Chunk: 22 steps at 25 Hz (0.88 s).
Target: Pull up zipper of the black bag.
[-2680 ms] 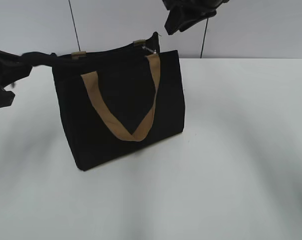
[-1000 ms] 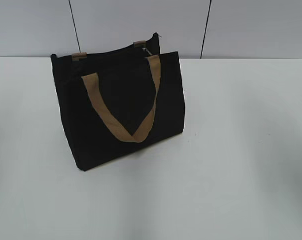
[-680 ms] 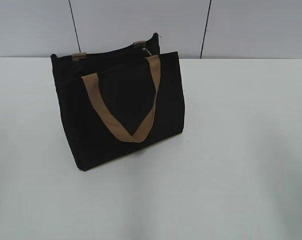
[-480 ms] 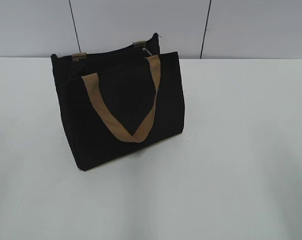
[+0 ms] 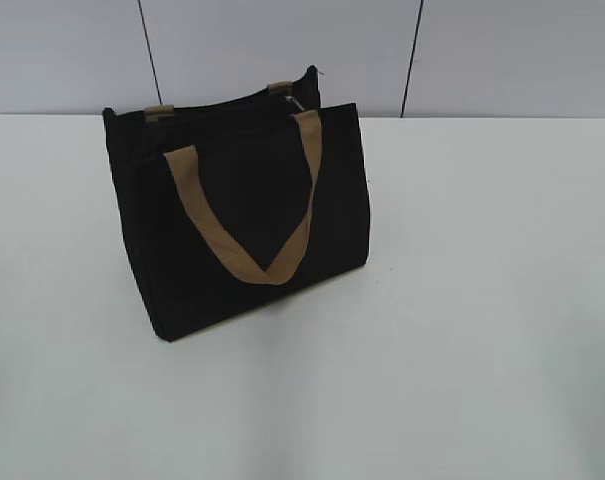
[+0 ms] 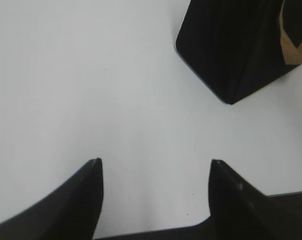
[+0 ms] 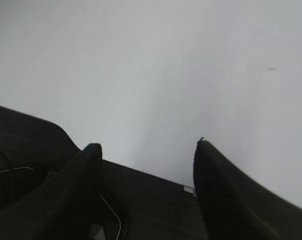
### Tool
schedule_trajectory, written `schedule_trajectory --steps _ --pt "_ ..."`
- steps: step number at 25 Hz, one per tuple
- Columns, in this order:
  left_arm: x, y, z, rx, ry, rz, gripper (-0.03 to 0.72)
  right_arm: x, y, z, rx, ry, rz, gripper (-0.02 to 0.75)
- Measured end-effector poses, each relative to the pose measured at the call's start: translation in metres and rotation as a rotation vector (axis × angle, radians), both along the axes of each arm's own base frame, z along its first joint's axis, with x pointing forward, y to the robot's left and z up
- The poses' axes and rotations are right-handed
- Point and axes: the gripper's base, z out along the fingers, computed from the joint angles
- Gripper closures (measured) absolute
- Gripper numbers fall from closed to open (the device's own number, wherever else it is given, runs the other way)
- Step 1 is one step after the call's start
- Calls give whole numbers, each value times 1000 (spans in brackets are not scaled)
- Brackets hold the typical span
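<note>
The black bag (image 5: 242,215) stands upright on the white table at centre left of the exterior view, with a tan strap handle (image 5: 247,235) hanging down its front. The zipper runs along the bag's top (image 5: 222,110); its pull is too small to make out. Neither gripper shows in the exterior view. In the left wrist view my left gripper (image 6: 155,162) is open and empty over bare table, with a corner of the bag (image 6: 230,50) at the upper right. In the right wrist view my right gripper (image 7: 147,145) is open and empty over the table.
The white table (image 5: 462,300) spreads around the bag. A grey panelled wall (image 5: 282,50) rises behind it. Dark robot parts with a thin white wire (image 7: 116,215) fill the bottom of the right wrist view.
Both arms, which were beside and above the bag 2.7 s ago, have left the exterior view. The bag has stayed in place over the last second.
</note>
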Motion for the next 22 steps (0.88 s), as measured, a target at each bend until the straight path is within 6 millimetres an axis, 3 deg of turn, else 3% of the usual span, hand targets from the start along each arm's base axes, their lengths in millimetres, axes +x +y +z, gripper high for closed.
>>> schedule_trajectory --steps 10,15,22 --pt "-31 0 1 10 -187 3 208 -32 -6 2 28 -180 17 296" --pt "-31 0 -1 12 -190 5 232 -51 -10 2 51 -308 18 296" --pt "-31 1 -1 17 -188 8 238 -53 -11 2 51 -317 20 296"
